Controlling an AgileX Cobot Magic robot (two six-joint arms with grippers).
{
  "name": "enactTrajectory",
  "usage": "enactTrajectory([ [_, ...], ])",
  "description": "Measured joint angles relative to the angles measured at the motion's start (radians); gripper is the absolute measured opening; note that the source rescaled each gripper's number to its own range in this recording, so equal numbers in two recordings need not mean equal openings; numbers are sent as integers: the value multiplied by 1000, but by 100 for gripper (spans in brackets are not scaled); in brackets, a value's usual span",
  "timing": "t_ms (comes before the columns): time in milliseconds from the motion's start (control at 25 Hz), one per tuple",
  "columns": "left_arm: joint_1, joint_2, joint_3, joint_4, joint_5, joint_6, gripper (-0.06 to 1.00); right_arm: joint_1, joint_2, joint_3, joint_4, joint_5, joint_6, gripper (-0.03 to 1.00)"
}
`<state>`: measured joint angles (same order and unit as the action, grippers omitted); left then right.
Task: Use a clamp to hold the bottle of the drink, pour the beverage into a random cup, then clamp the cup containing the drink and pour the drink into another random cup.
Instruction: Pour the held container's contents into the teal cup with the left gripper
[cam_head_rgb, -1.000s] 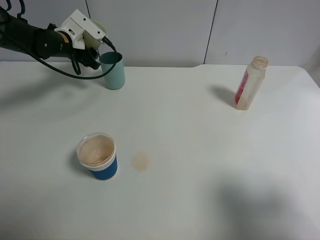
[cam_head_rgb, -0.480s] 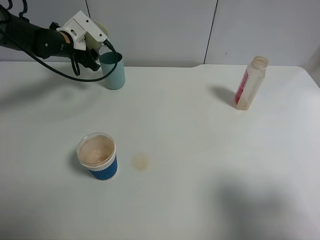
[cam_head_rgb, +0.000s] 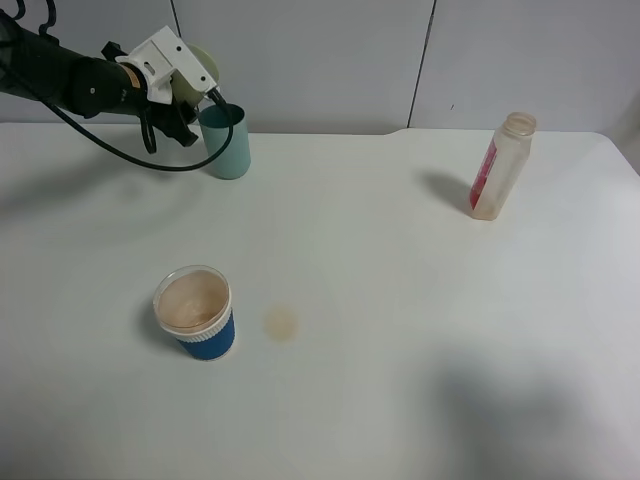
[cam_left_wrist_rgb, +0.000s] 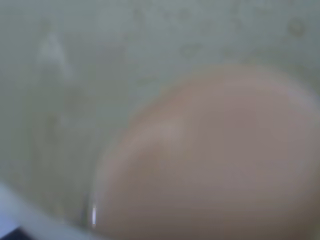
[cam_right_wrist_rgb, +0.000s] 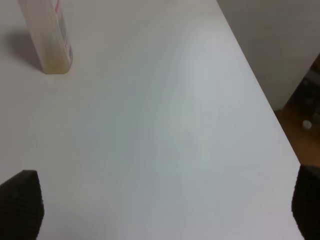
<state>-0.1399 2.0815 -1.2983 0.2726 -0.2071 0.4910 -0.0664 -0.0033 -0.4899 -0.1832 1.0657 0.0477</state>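
My left gripper (cam_head_rgb: 182, 98) is at the back left, shut on the pale yellow-green cup (cam_head_rgb: 203, 62) and holding it tilted just above and beside the teal cup (cam_head_rgb: 227, 142). The left wrist view is filled by the blurred pale cup wall (cam_left_wrist_rgb: 75, 75) and the pinkish-brown beverage (cam_left_wrist_rgb: 210, 160) inside it. The bottle (cam_head_rgb: 500, 167) stands upright at the back right, nearly empty, and its lower part (cam_right_wrist_rgb: 50, 35) also shows in the right wrist view. My right gripper (cam_right_wrist_rgb: 162, 210) is open above bare table, apart from the bottle, and is out of the high view.
A blue cup with a white rim (cam_head_rgb: 195, 314) stands front left, holding pinkish-brown liquid. A small brownish spill (cam_head_rgb: 282, 322) lies on the white table (cam_head_rgb: 400, 300) to its right. The table's right edge (cam_right_wrist_rgb: 260, 95) runs close to the right gripper.
The left gripper has turned and shifted slightly with the pale cup beside the teal cup. The bottle and blue cup have not moved.
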Motion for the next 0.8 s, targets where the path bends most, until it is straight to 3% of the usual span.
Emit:
enactTrajectory([
  [800,0,0,-1,3,1,139,1,0,0,0,0,0,0,100],
])
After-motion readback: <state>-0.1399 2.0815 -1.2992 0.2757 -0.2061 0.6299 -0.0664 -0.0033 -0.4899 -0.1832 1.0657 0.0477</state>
